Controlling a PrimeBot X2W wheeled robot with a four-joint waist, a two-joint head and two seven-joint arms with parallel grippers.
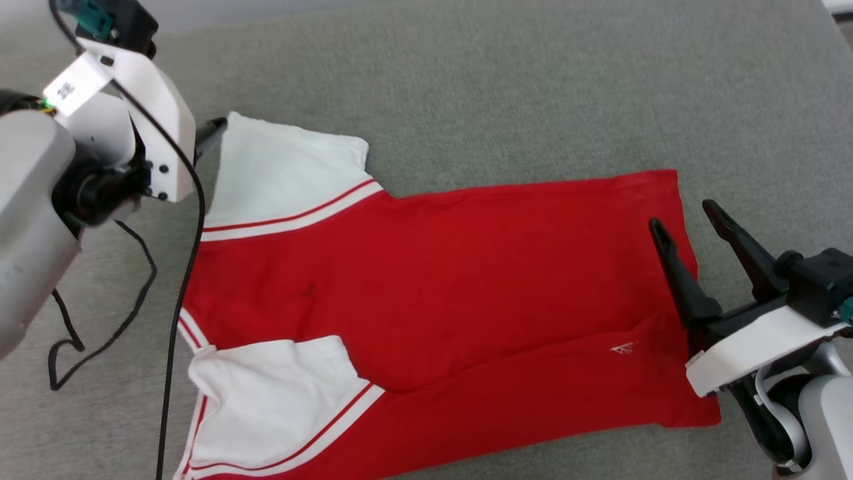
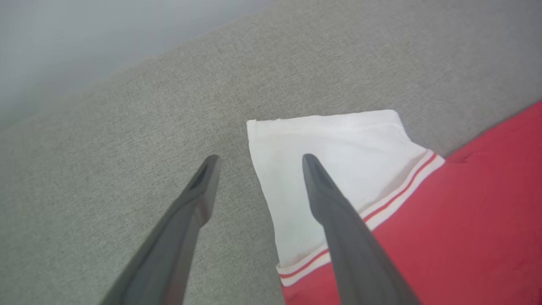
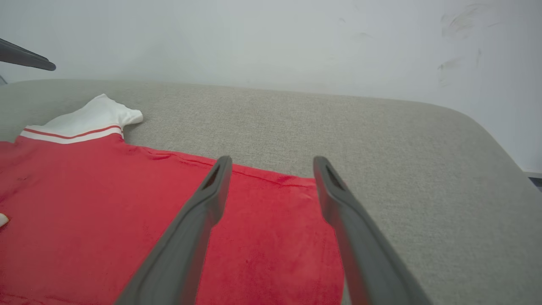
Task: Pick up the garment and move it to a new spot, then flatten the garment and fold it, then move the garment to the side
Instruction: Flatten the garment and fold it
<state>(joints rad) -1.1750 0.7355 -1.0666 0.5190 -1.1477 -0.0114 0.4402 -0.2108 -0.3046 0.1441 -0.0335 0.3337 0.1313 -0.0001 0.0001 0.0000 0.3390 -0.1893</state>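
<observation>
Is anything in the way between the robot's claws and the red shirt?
Nothing visible. The open left claw is right at the shirt, by its white sleeve; the open right claw is over its red bottom edge.

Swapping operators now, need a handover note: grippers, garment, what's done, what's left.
Left gripper: open, empty, fingers either side of the far white sleeve edge.
Right gripper: open, empty, at the hem end.
Garment: spread on the grey cushion, held by neither.
Done: apparently placed and flattened; a long crease along the near side may be a first fold, unclear.
Left: finish folding, then move it to the side.
</observation>
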